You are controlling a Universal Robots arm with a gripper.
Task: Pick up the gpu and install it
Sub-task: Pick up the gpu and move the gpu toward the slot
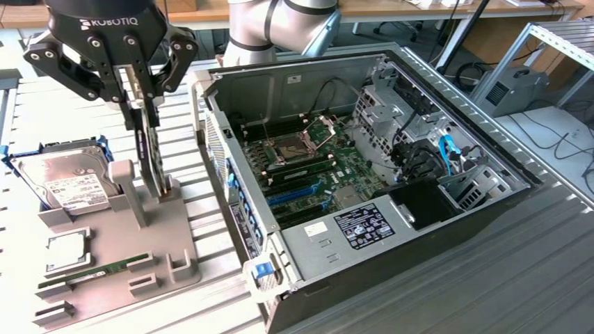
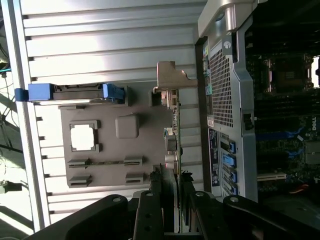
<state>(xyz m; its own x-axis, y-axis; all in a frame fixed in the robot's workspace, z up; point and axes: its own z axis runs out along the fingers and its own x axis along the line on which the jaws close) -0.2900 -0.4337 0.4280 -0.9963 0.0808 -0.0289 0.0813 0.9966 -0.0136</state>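
The gripper (image 1: 141, 92) pinches the top edge of the gpu (image 1: 155, 149). The card stands upright in a slot of the grey holder (image 1: 158, 240) on the surface (image 1: 538, 264), presenting its thin faces for grasping, just beside the open computer case (image 1: 307, 236).

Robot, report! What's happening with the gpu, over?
Gripper shut on gpu, upright in grey holder. Open computer case beside it. Nothing seen in between.
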